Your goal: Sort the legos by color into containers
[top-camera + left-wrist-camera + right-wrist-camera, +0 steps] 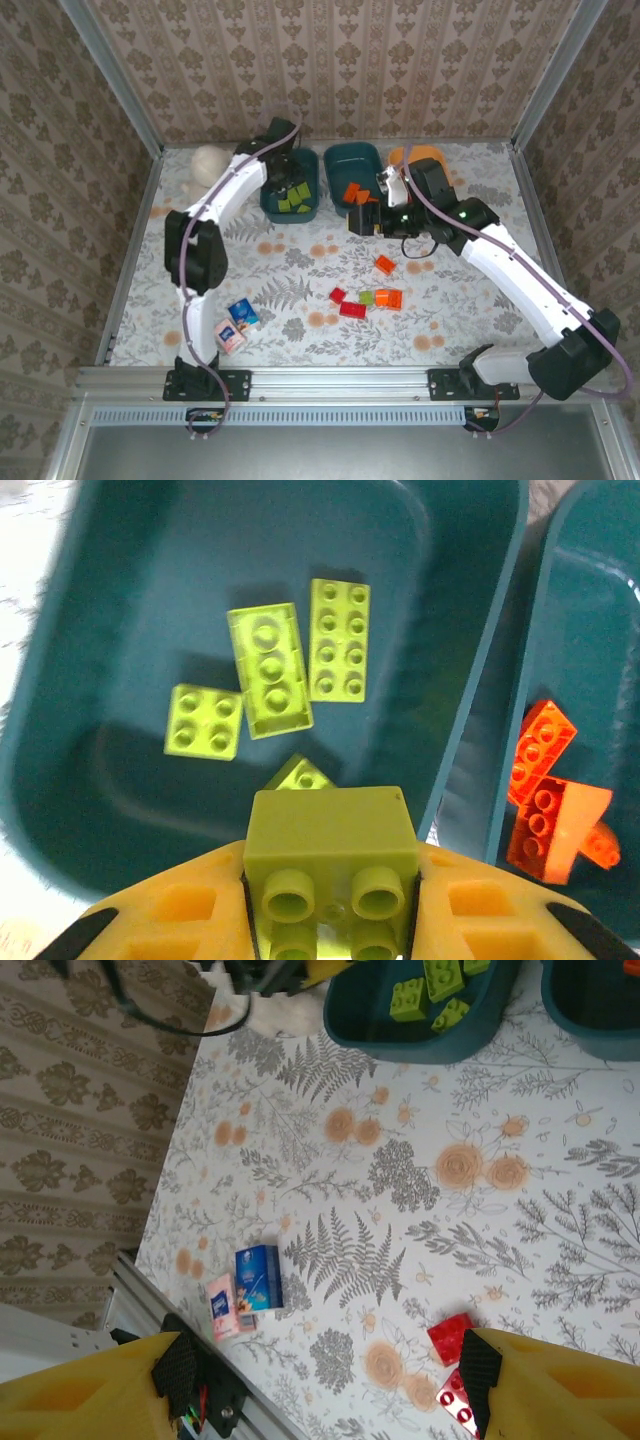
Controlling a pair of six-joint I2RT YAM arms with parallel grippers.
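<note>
- While pinching a green lego (pixel 332 855) at bottom centre, left pincer (pixel 330 905) hangs over teal tub (pixel 120 600).
- Over bench (pixel 400 1160), right pincer (pixel 330 1370) spread; red legos (pixel 450 1338) lower right.
- Judged light, stiff, slick: grip flat sides.

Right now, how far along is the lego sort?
Done: green bricks lie in the left teal tub, orange ones in the middle tub. In hand: the left claw is shut on a green brick over that left tub; the right claw is open, empty. Left: loose bricks, red, orange and green, on the table.
</note>
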